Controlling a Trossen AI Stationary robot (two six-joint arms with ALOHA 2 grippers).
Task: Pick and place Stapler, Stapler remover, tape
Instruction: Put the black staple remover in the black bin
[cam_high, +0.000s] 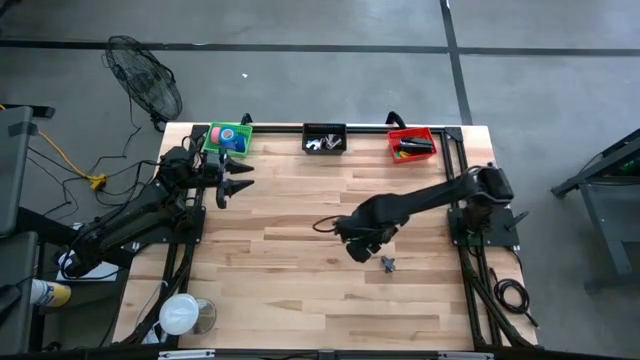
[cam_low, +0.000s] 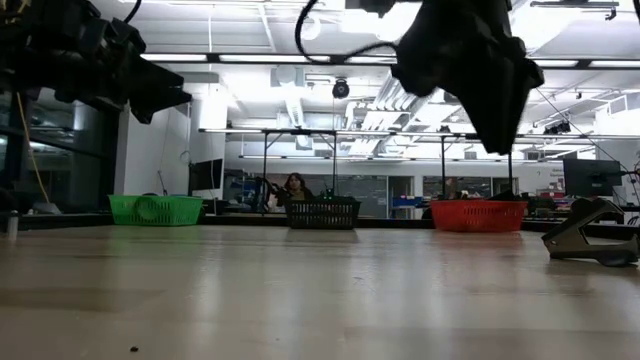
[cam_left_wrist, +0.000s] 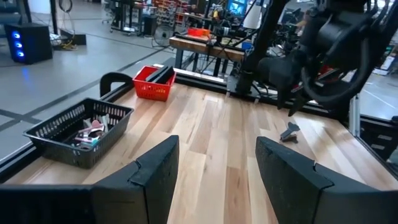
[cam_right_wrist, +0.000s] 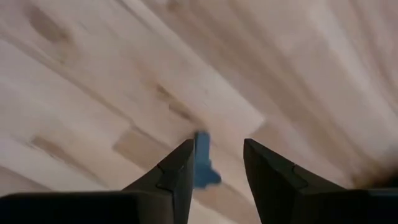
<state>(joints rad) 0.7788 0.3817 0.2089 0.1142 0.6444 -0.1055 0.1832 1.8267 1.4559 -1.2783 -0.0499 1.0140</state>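
A small grey stapler remover (cam_high: 388, 264) lies on the wooden table right of centre, also seen in the low view (cam_low: 590, 235). My right gripper (cam_high: 358, 250) hangs well above the table just left of it, pointing down, open and holding nothing (cam_low: 495, 135). In its wrist view a bluish shape (cam_right_wrist: 202, 163) on the wood shows between its fingers. Along the far edge, the red basket (cam_high: 411, 143) holds a black stapler (cam_left_wrist: 160, 74), and the green basket (cam_high: 225, 138) holds coloured tape rolls (cam_high: 230, 136). My left gripper (cam_high: 238, 183) waits open beside the green basket.
A black basket (cam_high: 324, 138) with more small metal pieces (cam_left_wrist: 90, 130) stands mid far edge. A fan (cam_high: 145, 75) stands off the far left corner, and a white round thing (cam_high: 180, 313) lies near the front left. Bare wood fills the table's middle and near side.
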